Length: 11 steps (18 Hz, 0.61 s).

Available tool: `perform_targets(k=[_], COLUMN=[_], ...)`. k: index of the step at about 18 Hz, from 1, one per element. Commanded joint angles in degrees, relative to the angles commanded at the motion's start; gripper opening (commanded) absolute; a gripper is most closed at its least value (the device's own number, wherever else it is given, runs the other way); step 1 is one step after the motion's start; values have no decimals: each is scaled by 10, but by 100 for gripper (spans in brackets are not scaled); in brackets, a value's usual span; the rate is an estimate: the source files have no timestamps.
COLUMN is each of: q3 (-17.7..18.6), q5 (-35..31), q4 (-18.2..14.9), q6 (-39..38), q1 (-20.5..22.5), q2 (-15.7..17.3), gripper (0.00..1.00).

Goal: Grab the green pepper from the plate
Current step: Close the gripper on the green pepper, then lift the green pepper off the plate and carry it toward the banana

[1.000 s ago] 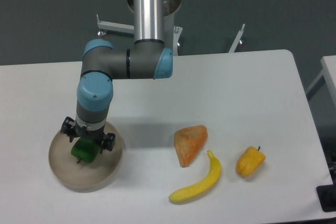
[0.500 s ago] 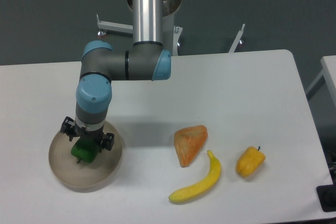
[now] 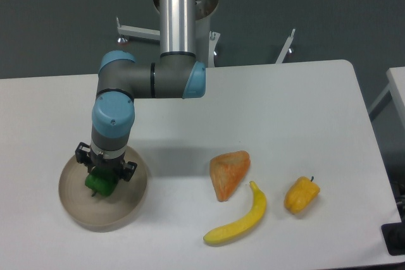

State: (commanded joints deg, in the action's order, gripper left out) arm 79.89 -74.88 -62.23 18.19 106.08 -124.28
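End effector [image 3: 104, 172] is sitting right over green pepper [image 3: 99, 184] on plate [image 3: 74, 208], grip state can't tell; lift seemingly not done yet

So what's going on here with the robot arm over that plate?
The arm's two-finger gripper is down over the small glossy dark-green bell pepper, which sits on the round beige-tan plate. Whether the fingers have closed on it can't be seen. To the right, on the white table, lie an orange wedge, a yellow banana and a yellow-orange pepper.
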Motion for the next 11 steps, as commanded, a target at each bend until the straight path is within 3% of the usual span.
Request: perform_targets(k=[7, 11], q3=[1, -1], q5=[0, -18], q4=[-3, -18], q6=[29, 87], q1=[3, 20], q2=[7, 37], gripper=[44, 44])
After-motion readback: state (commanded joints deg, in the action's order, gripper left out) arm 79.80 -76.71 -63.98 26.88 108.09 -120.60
